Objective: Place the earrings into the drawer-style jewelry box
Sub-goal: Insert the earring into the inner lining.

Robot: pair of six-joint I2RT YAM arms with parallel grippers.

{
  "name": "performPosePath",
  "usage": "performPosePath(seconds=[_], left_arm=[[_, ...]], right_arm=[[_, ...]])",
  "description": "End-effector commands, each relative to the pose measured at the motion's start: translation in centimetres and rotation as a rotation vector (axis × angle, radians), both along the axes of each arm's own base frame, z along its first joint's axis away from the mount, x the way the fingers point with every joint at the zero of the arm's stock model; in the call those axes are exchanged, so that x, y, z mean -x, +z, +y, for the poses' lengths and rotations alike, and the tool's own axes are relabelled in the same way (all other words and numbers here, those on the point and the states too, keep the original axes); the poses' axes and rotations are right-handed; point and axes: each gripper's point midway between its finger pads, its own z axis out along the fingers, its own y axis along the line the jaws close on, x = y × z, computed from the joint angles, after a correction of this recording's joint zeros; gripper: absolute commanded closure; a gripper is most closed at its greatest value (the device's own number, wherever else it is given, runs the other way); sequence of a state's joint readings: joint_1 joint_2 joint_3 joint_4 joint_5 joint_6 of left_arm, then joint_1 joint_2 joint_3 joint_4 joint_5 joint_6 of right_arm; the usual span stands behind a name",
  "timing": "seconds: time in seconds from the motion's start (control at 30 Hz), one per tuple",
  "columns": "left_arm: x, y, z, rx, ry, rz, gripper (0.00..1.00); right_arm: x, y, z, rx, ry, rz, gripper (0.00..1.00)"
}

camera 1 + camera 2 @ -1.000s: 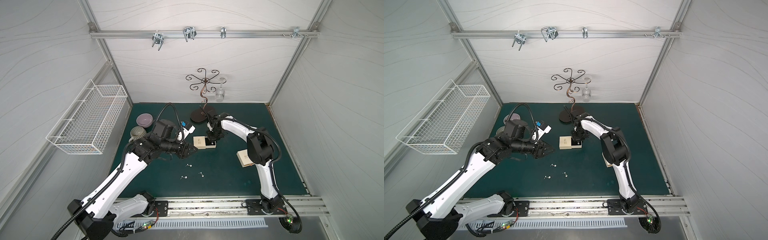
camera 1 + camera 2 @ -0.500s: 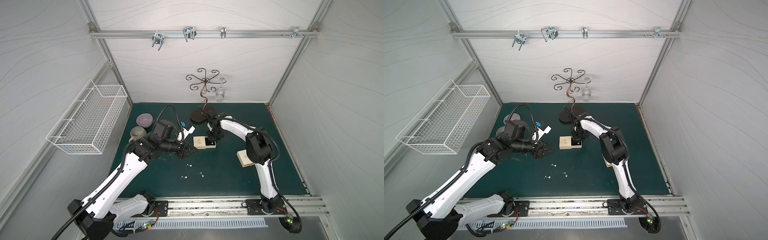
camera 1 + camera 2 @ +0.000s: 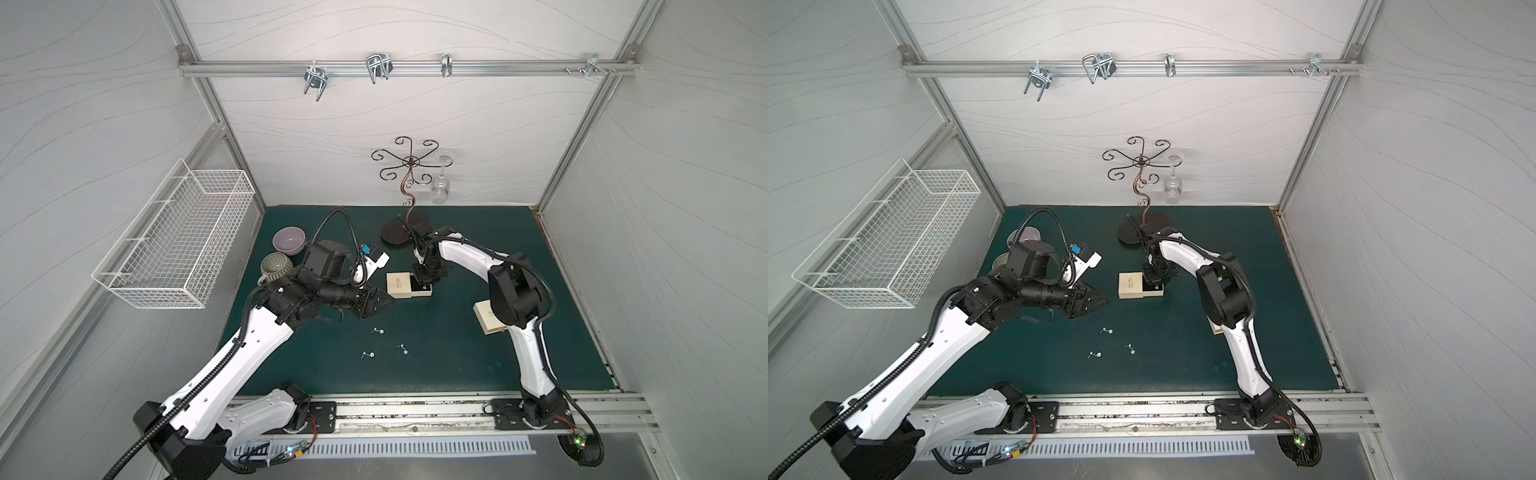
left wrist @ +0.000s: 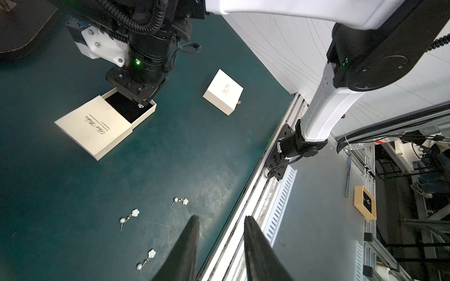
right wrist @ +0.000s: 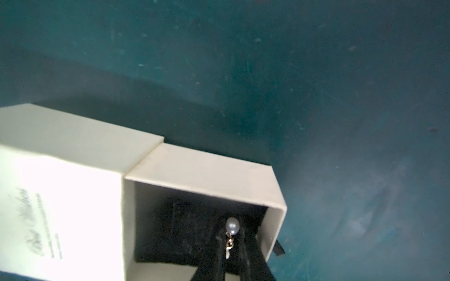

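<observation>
The right gripper (image 5: 231, 239) is holding narrow jaws around one earring (image 5: 231, 225), apparently pinched, inside the open drawer (image 5: 204, 170) of the jewelry box (image 5: 73, 194). Both arms are barely shifting from a second ago, so release is pending. Three earrings (image 4: 180, 201) are waiting on the mat (image 4: 73, 194) near the wide, empty left gripper (image 4: 221, 226).

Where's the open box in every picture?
Both top views: box mid-mat, between the arms.
Left wrist: box beyond three loose earrings.
Right wrist: box close up, drawer pulled out.
Shared landmark: right gripper over the drawer, pinching an earring.
</observation>
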State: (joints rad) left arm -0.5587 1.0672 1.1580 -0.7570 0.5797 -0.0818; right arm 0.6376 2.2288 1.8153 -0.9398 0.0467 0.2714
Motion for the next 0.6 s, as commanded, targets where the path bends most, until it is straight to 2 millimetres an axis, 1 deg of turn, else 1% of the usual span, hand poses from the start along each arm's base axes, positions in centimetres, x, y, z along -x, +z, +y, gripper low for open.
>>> performPosePath(seconds=[0.0,0.07,0.2,0.23,0.4,0.57], left_arm=[[-0.2,1.4,-0.1,0.034,-0.013,-0.066,0.65],[-0.2,1.3,-0.1,0.033,-0.010,-0.065,0.65],[-0.2,1.3,-0.2,0.037,-0.012,-0.058,0.65],[-0.2,1.4,-0.2,0.038,-0.011,-0.060,0.65],[-0.2,1.6,-0.2,0.046,-0.010,-0.064,0.65],[-0.2,1.5,-0.2,0.046,-0.006,-0.061,0.65]], right_arm=[[0.3,-1.2,0.4,0.008,0.008,0.029,0.81],[0.2,-0.9,0.4,0.003,0.007,0.026,0.77],[0.1,0.4,0.5,-0.010,0.010,0.008,0.67],[0.1,0.8,0.4,-0.010,0.011,0.002,0.66],[0.2,2.3,0.0,-0.005,0.009,-0.019,0.64],[0.3,2.9,0.0,-0.014,0.007,-0.028,0.65]])
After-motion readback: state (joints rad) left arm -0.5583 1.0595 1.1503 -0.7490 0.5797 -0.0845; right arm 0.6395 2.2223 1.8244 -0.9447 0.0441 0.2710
